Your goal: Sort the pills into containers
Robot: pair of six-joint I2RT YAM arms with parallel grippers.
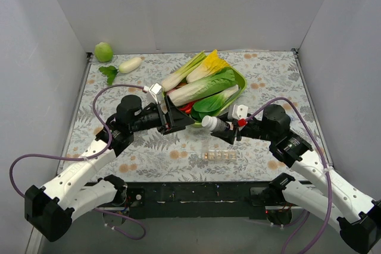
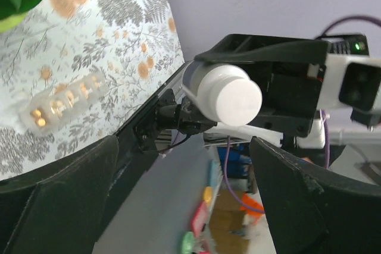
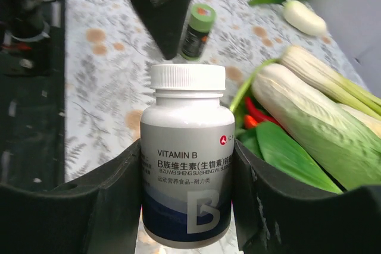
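My right gripper [image 1: 223, 128] is shut on a white Vitamin B pill bottle [image 1: 211, 123], held above the table with its cap on and pointing at my left gripper. In the right wrist view the bottle [image 3: 186, 165] sits between both fingers. My left gripper [image 1: 183, 119] is open and empty, a short way from the cap. In the left wrist view the white cap [image 2: 229, 94] is just beyond my spread fingers [image 2: 65, 188]. The translucent strip of containers [image 1: 221, 155] lies on the table below the bottle. It also shows in the left wrist view [image 2: 62, 102], with orange pills in its near end.
A green bowl [image 1: 240, 79] of leafy vegetables and red chillies stands behind the grippers. A small green-capped bottle [image 3: 197, 28] stands on the patterned cloth beyond the left gripper. A green fruit [image 1: 103, 52] and a white radish [image 1: 130, 65] lie at the back left. Grey walls enclose the table.
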